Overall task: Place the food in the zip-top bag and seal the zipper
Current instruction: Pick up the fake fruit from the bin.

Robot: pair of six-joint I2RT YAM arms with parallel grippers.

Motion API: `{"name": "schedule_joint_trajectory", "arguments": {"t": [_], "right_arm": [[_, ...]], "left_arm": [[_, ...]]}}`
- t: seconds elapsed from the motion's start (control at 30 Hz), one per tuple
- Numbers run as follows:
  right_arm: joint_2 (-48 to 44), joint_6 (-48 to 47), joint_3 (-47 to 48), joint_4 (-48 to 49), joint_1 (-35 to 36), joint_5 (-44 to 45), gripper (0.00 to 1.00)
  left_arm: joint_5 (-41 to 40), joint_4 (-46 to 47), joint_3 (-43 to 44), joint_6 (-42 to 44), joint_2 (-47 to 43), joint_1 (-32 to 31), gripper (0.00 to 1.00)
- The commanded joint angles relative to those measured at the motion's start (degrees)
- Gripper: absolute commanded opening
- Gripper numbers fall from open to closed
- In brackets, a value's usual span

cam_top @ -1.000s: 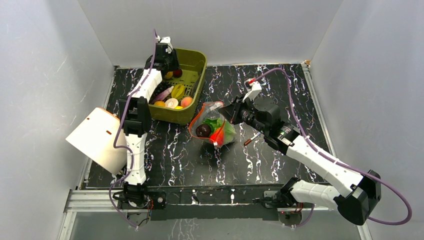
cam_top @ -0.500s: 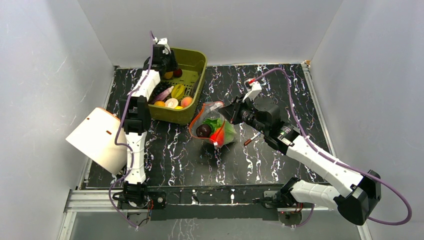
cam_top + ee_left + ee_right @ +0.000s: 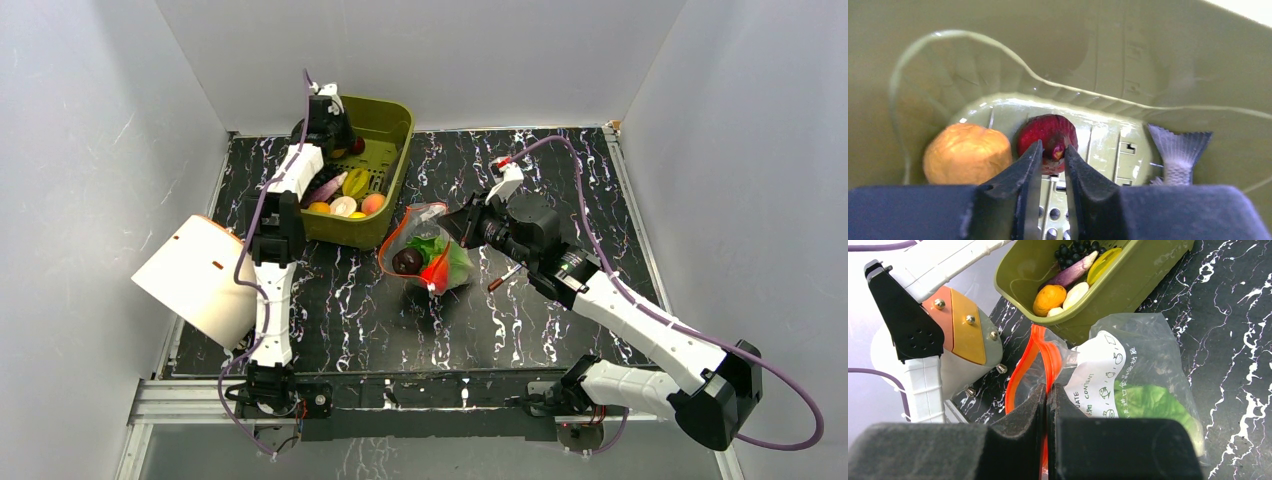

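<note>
The clear zip-top bag (image 3: 428,250) lies mid-table beside the olive bin (image 3: 395,120), its mouth held up and open. It holds the green cabbage (image 3: 1148,402), a dark purple ball (image 3: 407,261) and a red strawberry (image 3: 434,272). My right gripper (image 3: 1047,390) is shut on the red-orange zipper (image 3: 1048,357); in the top view it (image 3: 455,228) is at the bag's right side. My left gripper (image 3: 1053,150) is low in the bin's far corner, its jaws closed on the tip of a dark red fruit (image 3: 1048,135). From above it (image 3: 330,118) hangs over that corner.
An orange fruit (image 3: 967,152) lies left of the red one and a toy fish tail (image 3: 1178,150) to its right. More food (image 3: 345,195) fills the bin's near end. A red-and-white stick (image 3: 503,277) lies right of the bag. A white-orange pad (image 3: 195,275) stands at the left edge.
My left gripper has moved a little farther into the bin's far corner. The right gripper and the bag have not moved.
</note>
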Motion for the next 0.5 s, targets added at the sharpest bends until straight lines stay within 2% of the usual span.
{"name": "schedule_joint_trajectory", "arguments": {"t": [0.0,0.23,0.47], "right_arm": [[-2.1,-0.7,2.6,5.3,0.2,0.8,0.00],[-2.6,-0.4,1.9,5.3,0.1,0.9,0.00],[-3.4,-0.1,1.0,5.3,0.1,1.5,0.00]], "left_arm": [[1.3,0.5,1.4,-0.4,-1.8,0.0,0.12],[1.5,4.6,-5.7,-0.5,-9.2,-0.1,0.00],[2.9,6.7,-13.8,-1.9,-16.9,-0.1,0.00]]}}
